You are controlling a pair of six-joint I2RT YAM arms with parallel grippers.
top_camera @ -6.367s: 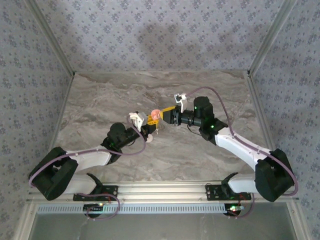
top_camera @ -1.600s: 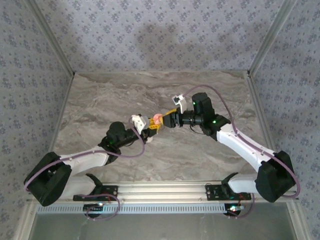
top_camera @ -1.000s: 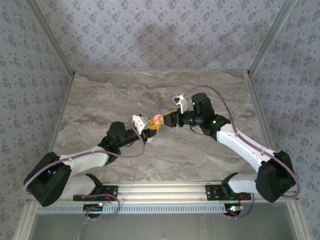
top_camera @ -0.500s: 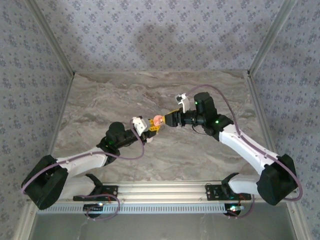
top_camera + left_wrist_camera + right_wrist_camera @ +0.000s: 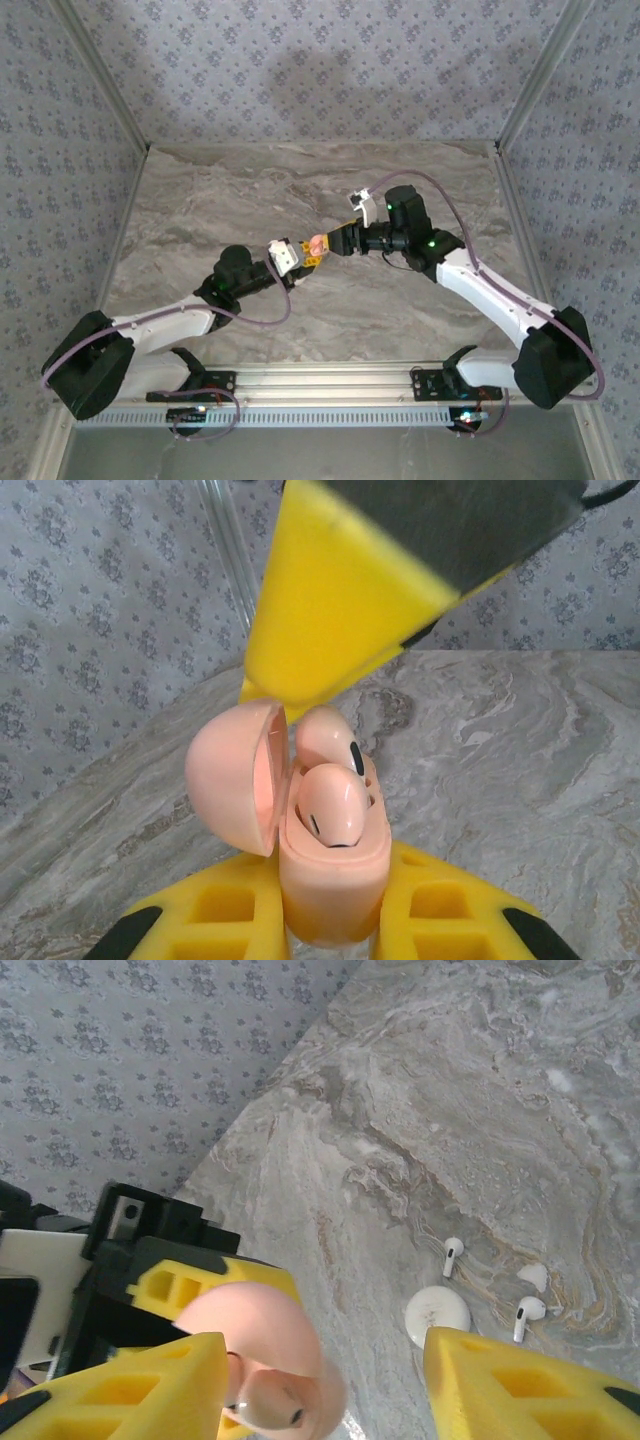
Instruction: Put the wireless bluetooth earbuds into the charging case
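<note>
1. Nearest in the top view, the two arm bases are seen bolted at the near edge of the bench. Both arms are angled inward, and their tips are brought together over the middle of the bench.
2. The left gripper is seen with its yellow jaws closed narrowly on the lower body of the pink charging case, which is held upright.
3. The lid of the case is swung open to the left in the left wrist view. Two rounded pinkish buds with dark spots are seated in the case, one behind the other.
4. Just beyond the case, the right gripper is found with its jaws partly open and nothing clamped between them. The open case is placed beside one jaw. In the left wrist view a yellow jaw is seen just above the lid, but whether it touches cannot be told.
5. Farther on, the white stemmed earbuds are seen lying on the bare bench, one apart from the other. Both are outside the case and well apart from it.
6. A round pale disc is laid near both earbuds, and a small white piece lies just beside the second earbud.
7. Farthest, the bench is bounded by a patterned wall.
</note>
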